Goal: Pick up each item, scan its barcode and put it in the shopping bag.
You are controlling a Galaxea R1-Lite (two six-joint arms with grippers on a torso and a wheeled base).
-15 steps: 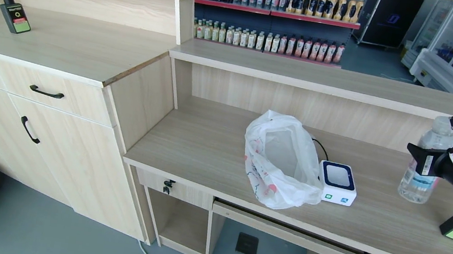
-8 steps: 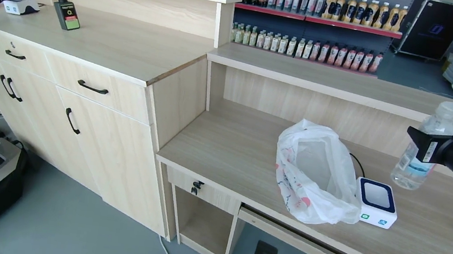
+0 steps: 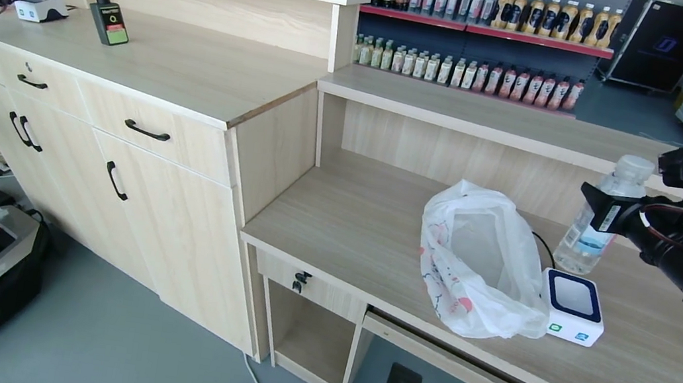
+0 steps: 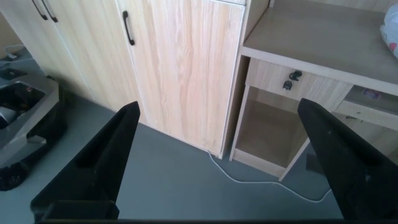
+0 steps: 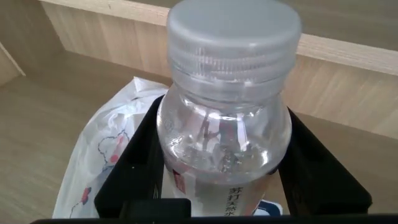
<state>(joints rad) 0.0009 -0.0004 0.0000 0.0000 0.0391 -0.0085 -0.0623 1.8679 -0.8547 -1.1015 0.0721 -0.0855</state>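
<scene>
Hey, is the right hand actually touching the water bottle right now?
Touching. The right wrist view shows the right hand's black fingers pressed against both sides of the water bottle, with no gap.

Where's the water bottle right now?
Head view, right side: the water bottle is held in the right gripper, just behind the scanner and right of the shopping bag.
</scene>
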